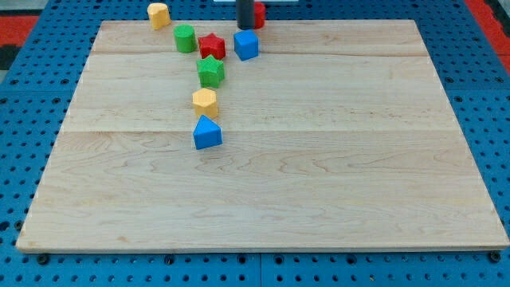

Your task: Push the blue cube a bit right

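Observation:
The blue cube sits near the board's top edge, left of centre. My tip is a dark rod coming down from the view's top, ending just above the cube's far side and very close to it. A red block is partly hidden behind the rod. A red star lies just left of the blue cube, almost touching it.
A green cylinder is left of the red star. A yellow block lies at the top left. A green star, a yellow hexagonal block and a blue wedge-like block run downward. The wooden board rests on a blue pegboard.

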`<control>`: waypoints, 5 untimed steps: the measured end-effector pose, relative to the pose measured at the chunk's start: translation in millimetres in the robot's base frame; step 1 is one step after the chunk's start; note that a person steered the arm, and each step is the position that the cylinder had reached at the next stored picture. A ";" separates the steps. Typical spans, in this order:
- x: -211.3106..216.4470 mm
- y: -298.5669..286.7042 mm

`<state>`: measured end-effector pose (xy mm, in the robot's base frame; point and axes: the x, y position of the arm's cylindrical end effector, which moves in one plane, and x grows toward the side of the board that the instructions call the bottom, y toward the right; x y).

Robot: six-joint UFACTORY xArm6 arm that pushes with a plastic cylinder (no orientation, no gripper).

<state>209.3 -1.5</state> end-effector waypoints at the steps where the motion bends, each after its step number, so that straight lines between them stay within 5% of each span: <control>1: 4.8 69.2; 2: 11.1 124.5; 5: -12.5 110.0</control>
<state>196.8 108.6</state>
